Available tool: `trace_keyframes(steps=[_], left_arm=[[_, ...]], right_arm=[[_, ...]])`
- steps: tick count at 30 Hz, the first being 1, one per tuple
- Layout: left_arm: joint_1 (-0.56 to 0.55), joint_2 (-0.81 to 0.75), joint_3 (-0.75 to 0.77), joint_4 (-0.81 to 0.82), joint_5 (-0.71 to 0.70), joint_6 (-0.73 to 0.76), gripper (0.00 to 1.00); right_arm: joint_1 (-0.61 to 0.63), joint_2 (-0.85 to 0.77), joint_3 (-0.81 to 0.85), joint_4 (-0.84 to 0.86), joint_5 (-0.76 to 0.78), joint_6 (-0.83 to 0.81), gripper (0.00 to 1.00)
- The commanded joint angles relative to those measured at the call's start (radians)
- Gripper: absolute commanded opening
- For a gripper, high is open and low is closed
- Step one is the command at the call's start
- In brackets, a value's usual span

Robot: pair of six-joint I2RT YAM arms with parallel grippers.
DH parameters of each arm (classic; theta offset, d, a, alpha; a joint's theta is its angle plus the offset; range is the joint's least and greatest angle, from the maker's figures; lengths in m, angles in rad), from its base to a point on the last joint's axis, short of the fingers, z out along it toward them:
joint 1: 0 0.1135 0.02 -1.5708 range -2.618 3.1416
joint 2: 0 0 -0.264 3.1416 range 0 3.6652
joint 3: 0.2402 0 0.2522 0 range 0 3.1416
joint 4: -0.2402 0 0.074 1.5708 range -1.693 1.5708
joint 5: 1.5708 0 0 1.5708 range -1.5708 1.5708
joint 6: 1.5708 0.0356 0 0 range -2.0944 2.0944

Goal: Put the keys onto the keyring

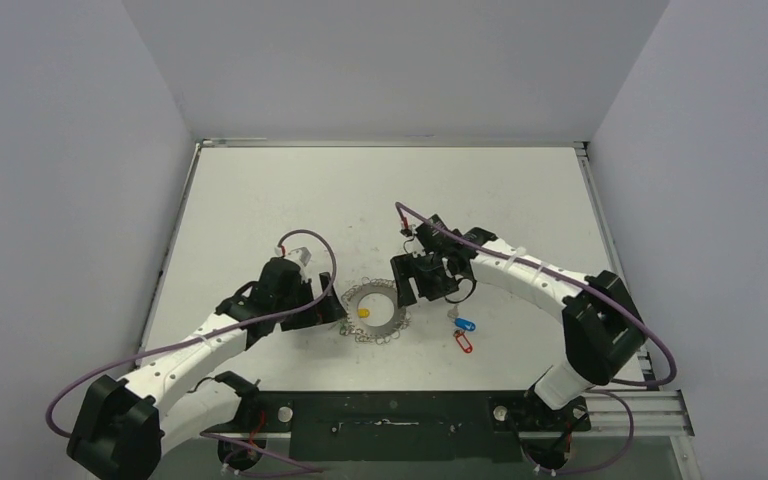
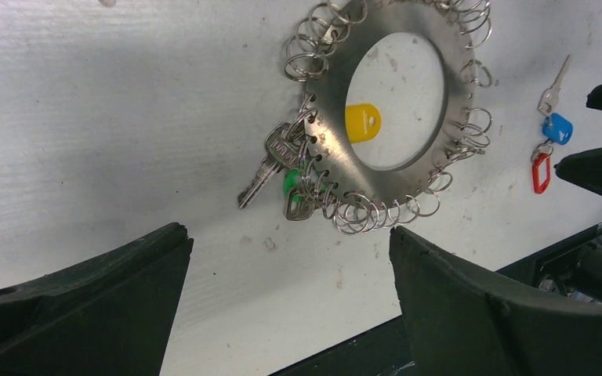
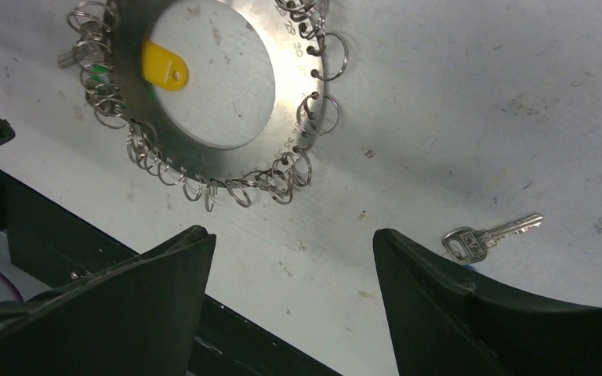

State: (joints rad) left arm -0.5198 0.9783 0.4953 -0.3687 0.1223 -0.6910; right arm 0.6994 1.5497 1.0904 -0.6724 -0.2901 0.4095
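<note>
Keys loose beside the keyring, jaws wide on both arms

Overhead, the keyring lies flat near the middle of the white table, its rim edged all round with small wire loops. The left gripper sits just at its left edge and the right gripper just at its upper right.

Both keys rest on the table to the lower right of the ring, apart from it and close to each other. One carries a blue tag, the other a red tag just below it in the frame. The metal of the red one is too small to make out.

In the left wrist view the left gripper has its fingers spread far apart across the bottom of the frame, with only bare table between them. The keyring fills the upper middle; a yellow tag shows inside its hole. A third key with a green tag hangs from the loops at its lower left.

In the right wrist view the right gripper also stands spread, pinching nothing. The keyring lies at the upper left. One silver key lies at the lower right, just beside the right-hand finger — its tag is hidden there.
</note>
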Motion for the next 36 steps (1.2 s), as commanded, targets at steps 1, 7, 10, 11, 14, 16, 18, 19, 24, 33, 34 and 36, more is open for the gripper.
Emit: trace_keyframes(steps=[1, 7, 10, 11, 14, 16, 18, 19, 24, 33, 34, 36], left_arm=[[0.007, 0.056, 0.040, -0.005, 0.049, -0.001, 0.97], [0.007, 0.078, 0.060, 0.008, 0.064, 0.018, 0.97], [0.007, 0.069, 0.066, 0.009, 0.053, 0.025, 0.97], [0.007, 0.065, 0.066, 0.010, 0.051, 0.026, 0.97], [0.008, 0.052, 0.062, 0.012, 0.042, 0.029, 0.97], [0.008, 0.044, 0.060, 0.014, 0.038, 0.030, 0.97], [0.009, 0.035, 0.058, 0.016, 0.033, 0.030, 0.97], [0.009, 0.031, 0.057, 0.017, 0.031, 0.031, 0.97], [0.010, 0.013, 0.050, 0.017, 0.021, 0.034, 0.97], [0.011, -0.002, 0.045, 0.007, 0.013, 0.042, 0.97], [0.012, -0.002, 0.045, 0.006, 0.011, 0.042, 0.97], [0.011, -0.002, 0.044, 0.005, 0.010, 0.042, 0.97]], right_arm=[[-0.005, 0.072, 0.052, -0.024, -0.023, 0.031, 0.73], [-0.005, 0.166, 0.094, -0.002, -0.058, 0.032, 0.59], [-0.005, 0.209, 0.120, 0.006, -0.081, 0.033, 0.52], [-0.005, 0.220, 0.131, 0.003, -0.083, 0.033, 0.51], [0.002, 0.236, 0.170, -0.025, -0.075, 0.006, 0.49], [0.015, 0.240, 0.207, -0.070, -0.043, -0.027, 0.49], [0.037, 0.245, 0.256, -0.126, 0.006, -0.067, 0.49], [0.050, 0.250, 0.277, -0.153, 0.030, -0.088, 0.49], [0.101, 0.293, 0.358, -0.264, 0.126, -0.158, 0.37], [0.164, 0.383, 0.438, -0.377, 0.214, -0.224, 0.33], [0.168, 0.391, 0.442, -0.381, 0.215, -0.226, 0.32], [0.177, 0.403, 0.447, -0.387, 0.217, -0.229, 0.30]])
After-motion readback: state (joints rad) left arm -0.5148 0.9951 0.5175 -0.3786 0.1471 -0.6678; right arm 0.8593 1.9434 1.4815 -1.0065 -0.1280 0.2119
